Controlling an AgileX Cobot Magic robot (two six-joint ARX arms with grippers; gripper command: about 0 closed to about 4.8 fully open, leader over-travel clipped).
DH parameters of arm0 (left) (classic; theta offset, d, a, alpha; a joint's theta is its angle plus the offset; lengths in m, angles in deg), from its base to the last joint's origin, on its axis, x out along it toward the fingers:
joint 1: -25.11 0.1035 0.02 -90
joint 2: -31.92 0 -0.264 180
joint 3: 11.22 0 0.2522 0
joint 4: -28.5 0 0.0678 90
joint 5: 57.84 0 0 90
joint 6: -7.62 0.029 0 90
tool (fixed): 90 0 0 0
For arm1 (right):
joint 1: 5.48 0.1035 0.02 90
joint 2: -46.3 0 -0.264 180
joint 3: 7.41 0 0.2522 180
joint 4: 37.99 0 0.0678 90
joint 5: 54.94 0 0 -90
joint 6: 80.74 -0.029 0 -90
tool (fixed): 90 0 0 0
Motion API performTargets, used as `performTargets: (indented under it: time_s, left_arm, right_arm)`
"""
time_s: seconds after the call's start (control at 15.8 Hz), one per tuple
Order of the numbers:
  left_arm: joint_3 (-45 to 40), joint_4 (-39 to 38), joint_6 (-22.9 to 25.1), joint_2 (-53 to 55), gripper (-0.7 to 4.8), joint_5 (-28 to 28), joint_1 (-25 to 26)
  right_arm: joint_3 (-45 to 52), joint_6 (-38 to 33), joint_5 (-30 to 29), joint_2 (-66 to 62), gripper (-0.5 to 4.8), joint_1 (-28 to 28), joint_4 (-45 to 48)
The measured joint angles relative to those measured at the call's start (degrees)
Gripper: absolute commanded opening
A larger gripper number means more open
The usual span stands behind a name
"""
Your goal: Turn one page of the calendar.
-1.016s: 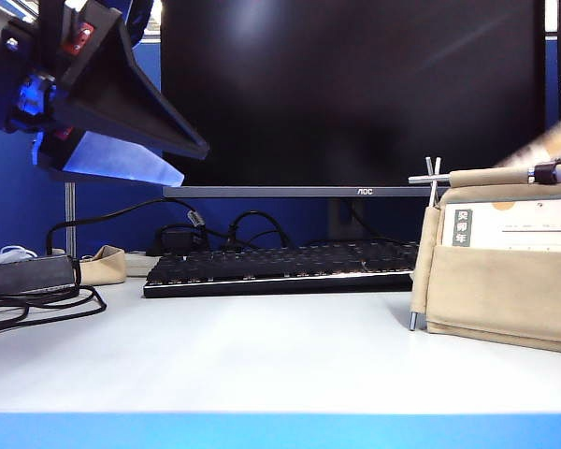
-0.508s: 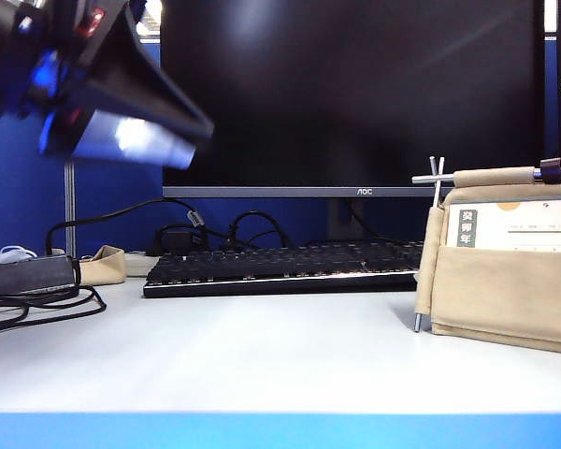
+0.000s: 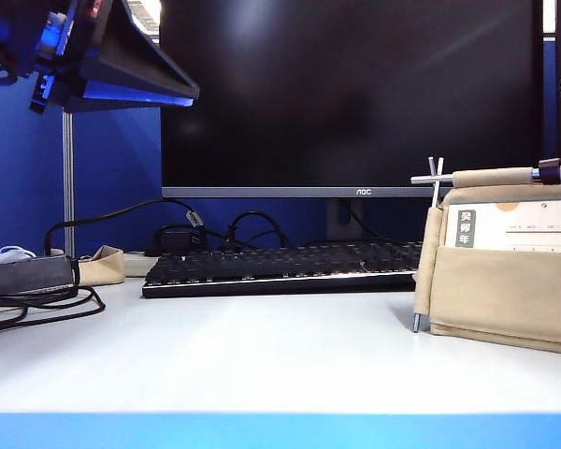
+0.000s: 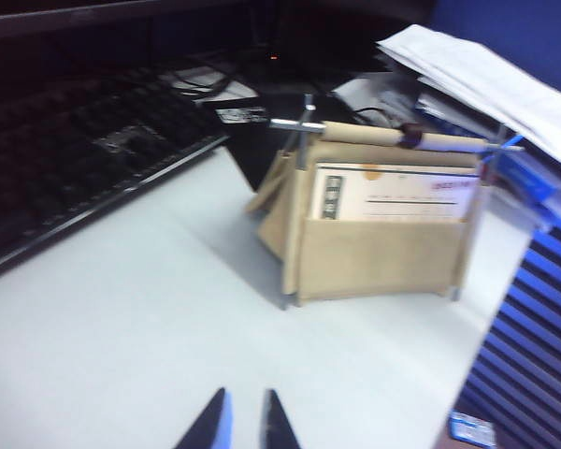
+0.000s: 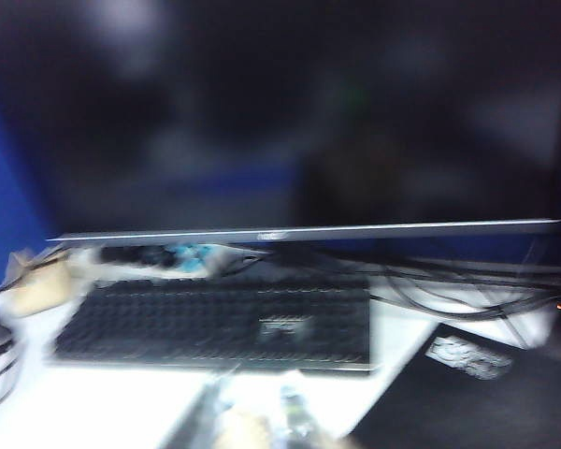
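Note:
The calendar (image 3: pixel 505 281) stands on the white desk at the right, white sheets in a beige fabric stand with metal rods. The left wrist view faces its front (image 4: pixel 383 253), where a printed sheet (image 4: pixel 393 196) shows above the fabric pocket. My left gripper (image 3: pixel 192 94) hangs high at the upper left, far from the calendar. Its fingertips (image 4: pixel 246 419) stand close together over bare desk with nothing between them. My right gripper (image 5: pixel 258 393) shows only as a blur over the desk in front of the keyboard. It is not visible in the exterior view.
A black keyboard (image 3: pixel 280 267) lies in front of a dark monitor (image 3: pixel 355 94). Cables and a grey box (image 3: pixel 37 285) sit at the left. Loose papers (image 4: pixel 477 75) and a blue ribbed thing (image 4: pixel 533 346) are beside the calendar.
My left gripper has risen a little and its jaws have closed from wide apart. The blurred shape above the calendar's top right corner has gone out of the exterior view.

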State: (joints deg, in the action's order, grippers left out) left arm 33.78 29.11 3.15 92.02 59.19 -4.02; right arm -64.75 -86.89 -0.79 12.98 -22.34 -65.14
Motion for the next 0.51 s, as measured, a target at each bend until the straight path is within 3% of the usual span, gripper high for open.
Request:
performTargets:
  time_s: [0.19,0.51]
  left_arm:
    - [0.0,-1.6,3.5,0.2,0.56,-0.3,0.0]
    - [-0.2,-5.9,4.3,0.2,0.47,-0.6,0.0]
  right_arm:
    - [11.1,-3.8,1.8,14.3,0.48,6.9,-3.3]
    - [20.5,-4.8,2.5,26.5,0.29,12.6,-9.7]
